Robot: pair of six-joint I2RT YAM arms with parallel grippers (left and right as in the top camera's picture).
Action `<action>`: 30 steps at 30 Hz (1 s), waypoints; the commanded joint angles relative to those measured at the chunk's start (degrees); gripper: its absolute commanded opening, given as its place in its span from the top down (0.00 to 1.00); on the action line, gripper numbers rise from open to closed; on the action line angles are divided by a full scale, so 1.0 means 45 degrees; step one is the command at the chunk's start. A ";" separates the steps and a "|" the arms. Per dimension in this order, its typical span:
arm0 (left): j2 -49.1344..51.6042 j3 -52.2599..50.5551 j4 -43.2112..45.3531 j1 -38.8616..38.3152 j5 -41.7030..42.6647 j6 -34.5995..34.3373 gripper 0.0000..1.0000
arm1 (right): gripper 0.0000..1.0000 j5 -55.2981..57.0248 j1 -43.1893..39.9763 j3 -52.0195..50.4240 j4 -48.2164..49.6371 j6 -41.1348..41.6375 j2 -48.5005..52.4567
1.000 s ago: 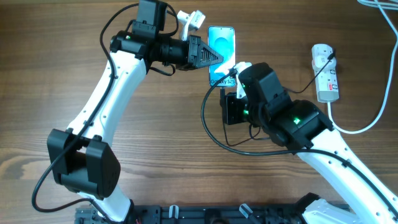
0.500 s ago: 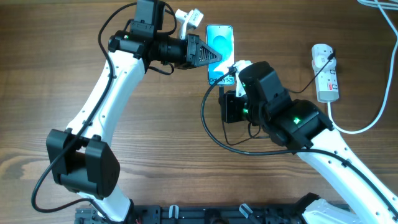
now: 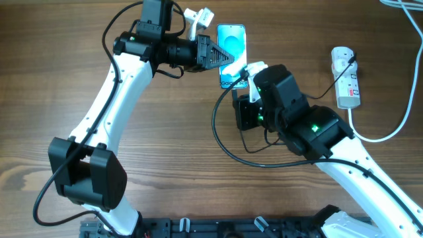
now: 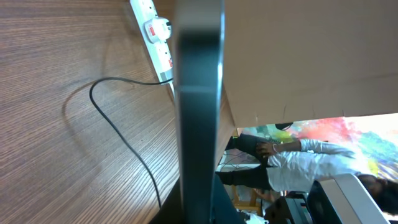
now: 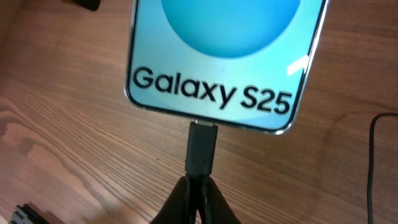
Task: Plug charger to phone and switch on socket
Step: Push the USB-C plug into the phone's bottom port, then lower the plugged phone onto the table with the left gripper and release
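The phone (image 3: 232, 46) has a cyan screen with "Galaxy S25" along its bottom edge (image 5: 211, 93). My left gripper (image 3: 223, 58) is shut on the phone's left side and holds it; the left wrist view shows the phone edge-on (image 4: 199, 99). My right gripper (image 5: 200, 186) is shut on the charger's black connector (image 5: 201, 146), whose tip meets the middle of the phone's bottom edge. The thin black charger cable (image 3: 228, 142) loops below the right arm. The white socket (image 3: 346, 76) lies at the right, also showing in the left wrist view (image 4: 155, 37).
A thick white cord (image 3: 396, 125) curves from the socket along the table's right side. A thin black cable (image 4: 118, 124) crosses the wood in the left wrist view. A white clip (image 3: 198, 18) sits on the left arm near the phone.
The left gripper and phone have shifted slightly left and up. The right gripper with the connector has followed toward the phone's bottom edge.
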 commanded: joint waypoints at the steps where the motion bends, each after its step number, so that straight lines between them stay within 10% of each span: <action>1: -0.0325 0.0053 -0.0301 -0.0219 0.0792 0.0267 0.96 | 0.92 0.1200 -0.0165 0.0316 0.0646 -0.0301 -0.0044; 9: -0.0321 0.0053 -0.0291 -0.0185 -0.0253 0.0029 0.96 | 0.68 0.1049 -0.0165 0.0316 0.0180 -0.0165 -0.0155; 15: -0.0321 0.0053 -0.0471 0.0117 -0.1953 -0.0117 0.96 | 0.33 0.0622 -0.0165 0.0316 -0.0588 0.0563 -0.0311; 18: -0.0228 0.0053 -0.1287 0.0180 -0.3264 -0.0015 0.96 | 0.00 0.0631 -0.0165 0.0316 -0.1190 0.1200 -0.0321; 30: 0.2939 0.0029 -0.3016 -0.0068 -0.3551 0.0321 0.96 | 0.00 0.0005 -0.0165 0.0282 -0.2841 0.1787 -0.0306</action>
